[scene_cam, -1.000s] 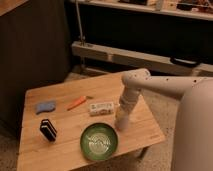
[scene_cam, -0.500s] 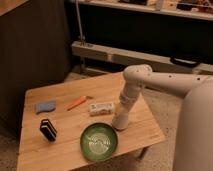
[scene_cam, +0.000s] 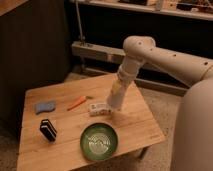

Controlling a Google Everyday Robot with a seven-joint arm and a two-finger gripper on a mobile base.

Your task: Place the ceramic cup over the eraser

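The ceramic cup [scene_cam: 113,102], pale and tapered, hangs well above the wooden table [scene_cam: 135,120], right of the table's middle. My gripper [scene_cam: 117,93] is shut on it at the end of the white arm, which reaches down from the upper right. The eraser [scene_cam: 48,129], a small black block, stands near the table's front left, well to the left of the cup. Most of the fingers are hidden by the cup and the wrist.
A white labelled packet [scene_cam: 98,108] lies just left of the cup. A green bowl [scene_cam: 99,141] sits at the front edge. An orange stick-like object [scene_cam: 76,103] and a flat blue piece [scene_cam: 45,107] lie on the left half. Dark shelving stands behind.
The arm has risen and shifted a little to the left, carrying the cup up off the table surface. Nothing else on the table has moved.
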